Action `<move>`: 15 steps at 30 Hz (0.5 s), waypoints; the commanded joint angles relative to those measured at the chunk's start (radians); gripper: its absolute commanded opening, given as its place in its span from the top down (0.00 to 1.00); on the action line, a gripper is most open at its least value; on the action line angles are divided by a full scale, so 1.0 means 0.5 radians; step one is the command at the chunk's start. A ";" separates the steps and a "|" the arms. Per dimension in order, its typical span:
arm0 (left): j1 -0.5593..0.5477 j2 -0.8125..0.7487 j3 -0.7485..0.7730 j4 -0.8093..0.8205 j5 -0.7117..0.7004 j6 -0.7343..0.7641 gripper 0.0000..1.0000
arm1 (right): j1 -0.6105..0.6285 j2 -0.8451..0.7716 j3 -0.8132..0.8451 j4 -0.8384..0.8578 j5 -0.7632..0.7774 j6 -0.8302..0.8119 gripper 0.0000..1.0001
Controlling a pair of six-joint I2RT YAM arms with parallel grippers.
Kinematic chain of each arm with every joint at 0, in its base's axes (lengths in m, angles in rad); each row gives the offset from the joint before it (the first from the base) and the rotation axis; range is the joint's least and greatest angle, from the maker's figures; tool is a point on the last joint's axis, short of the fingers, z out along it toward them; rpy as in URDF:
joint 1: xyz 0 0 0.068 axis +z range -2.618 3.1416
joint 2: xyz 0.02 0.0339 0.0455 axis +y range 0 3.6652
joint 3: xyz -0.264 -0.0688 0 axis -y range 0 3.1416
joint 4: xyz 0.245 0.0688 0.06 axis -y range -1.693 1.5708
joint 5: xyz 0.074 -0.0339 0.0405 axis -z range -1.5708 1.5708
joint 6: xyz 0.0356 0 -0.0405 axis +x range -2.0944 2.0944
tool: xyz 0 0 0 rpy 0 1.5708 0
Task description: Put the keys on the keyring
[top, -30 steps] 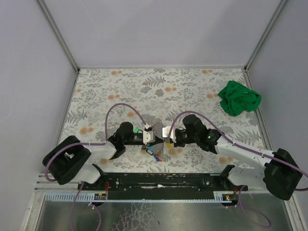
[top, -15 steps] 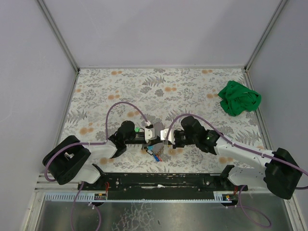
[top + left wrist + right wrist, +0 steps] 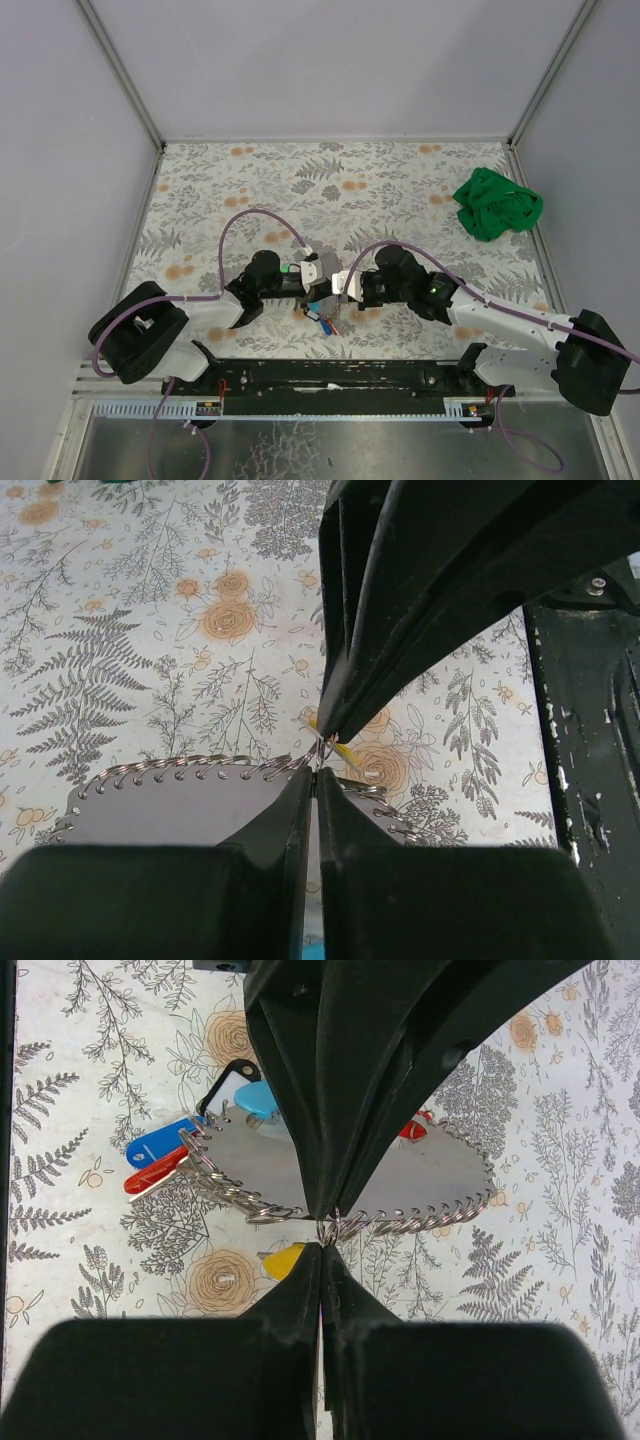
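A grey plate (image 3: 400,1175) edged with several small wire rings lies at the table's near middle, also in the left wrist view (image 3: 170,802). My left gripper (image 3: 315,773) is shut on the keyring (image 3: 331,1228) at the plate's edge. My right gripper (image 3: 322,1244) meets it tip to tip and is shut, with the yellow-orange key (image 3: 281,1259) at its tip. The key's cap is half hidden behind a finger and shows as a yellow sliver in the left wrist view (image 3: 346,752). From above, the left gripper (image 3: 323,284) and right gripper (image 3: 340,284) touch. The green key is beside the left gripper.
Blue (image 3: 160,1145), red (image 3: 152,1170) and light-blue (image 3: 262,1100) tags lie in a bunch by the plate's near side, also in the top view (image 3: 322,316). A crumpled green cloth (image 3: 497,205) lies at the far right. Walls close in the table (image 3: 250,180).
Both wrists have turned and shifted slightly, the right arm easing left. The fingertips stay pressed together at the ring, and both grippers stay shut.
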 commanded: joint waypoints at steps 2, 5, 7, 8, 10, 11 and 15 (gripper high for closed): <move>0.028 -0.013 0.048 0.221 -0.080 -0.120 1.00 | 0.036 -0.067 -0.027 0.054 0.098 -0.021 1.00; 0.029 -0.006 0.031 0.305 -0.089 -0.176 1.00 | 0.035 -0.092 -0.067 0.090 0.161 -0.008 1.00; 0.030 -0.009 0.010 0.379 -0.101 -0.209 1.00 | 0.036 -0.130 -0.096 0.132 0.195 0.001 1.00; 0.030 -0.016 -0.003 0.405 -0.108 -0.221 1.00 | 0.037 -0.148 -0.114 0.151 0.210 0.000 1.00; 0.032 -0.026 -0.020 0.473 -0.130 -0.250 1.00 | 0.036 -0.188 -0.146 0.190 0.216 0.008 1.00; 0.031 -0.026 -0.030 0.519 -0.139 -0.279 1.00 | 0.034 -0.203 -0.160 0.216 0.204 0.008 1.00; 0.027 0.032 -0.067 0.801 -0.169 -0.452 1.00 | 0.036 -0.240 -0.185 0.276 0.139 0.021 1.00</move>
